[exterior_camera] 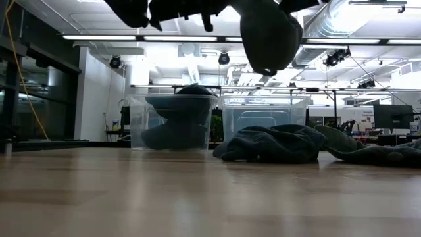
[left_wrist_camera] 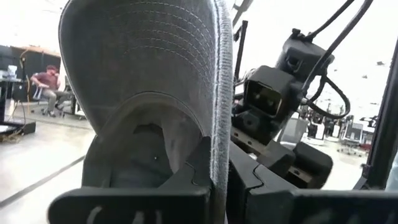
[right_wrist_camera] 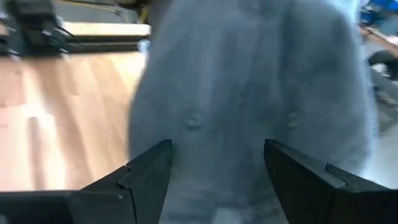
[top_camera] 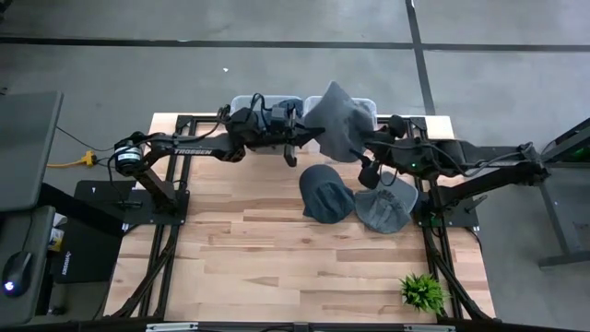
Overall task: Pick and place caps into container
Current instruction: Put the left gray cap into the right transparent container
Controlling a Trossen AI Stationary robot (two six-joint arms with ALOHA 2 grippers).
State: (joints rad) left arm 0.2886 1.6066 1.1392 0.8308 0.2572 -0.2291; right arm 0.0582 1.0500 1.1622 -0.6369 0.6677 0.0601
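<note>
- Two caps lie on the wooden table nearest us: a dark navy cap and, touching it on the right arm's side, a slate grey cap. In the low view they show as crumpled heaps in front of the bins.
- Above them we see a third, the held grey cap, hanging in the air between the two arms, near the table's far edge.
- The left gripper is clamped on this cap: its wrist view shows the fingers pinched tight on the edge of the brim, stitching upward.
- The right gripper stands wide apart, the grey fabric just ahead of its fingers and not pinched. We judge that the cap's weight rests on the left pinch alone.
- Farther off stand two clear bins. The left bin already holds dark caps; the right bin looks empty from here, though we cannot tell for sure.
- Risks, as we judge them: the thin edge grip could slip and drop the cap onto the table short of the bins; the loose crown could catch a bin's rim and drape over it; the two arms, close together, could knock each other while parting.
</note>
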